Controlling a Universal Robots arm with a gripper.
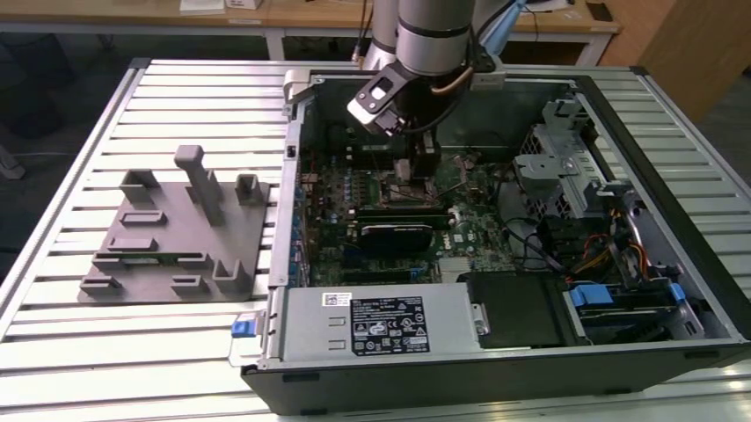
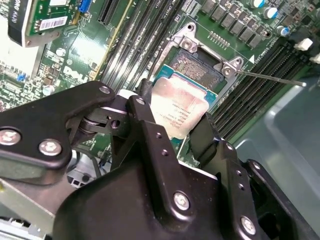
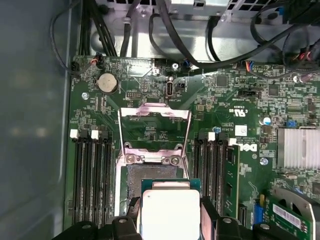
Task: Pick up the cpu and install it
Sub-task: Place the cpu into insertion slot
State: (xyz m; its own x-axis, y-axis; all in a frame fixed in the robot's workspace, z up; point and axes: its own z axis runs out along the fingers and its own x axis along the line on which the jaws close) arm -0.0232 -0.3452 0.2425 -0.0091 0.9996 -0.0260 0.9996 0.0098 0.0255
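Second wrist view: we log the pincer (image 2: 172,114) pinching the cpu (image 2: 182,106) by opposite edges, over the open socket (image 2: 197,67).

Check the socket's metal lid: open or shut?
Open. In the first wrist view the lid is swung back off the socket, whose pin field lies bare; the claw holds the cpu over it.

Shows in the exterior view as a slatted metal table (image 1: 70,132). Bears a grey fixture plate (image 1: 171,236) with upright blocks at nine o'clock and an open computer case (image 1: 528,367) from centre toward four o'clock, just beside it.
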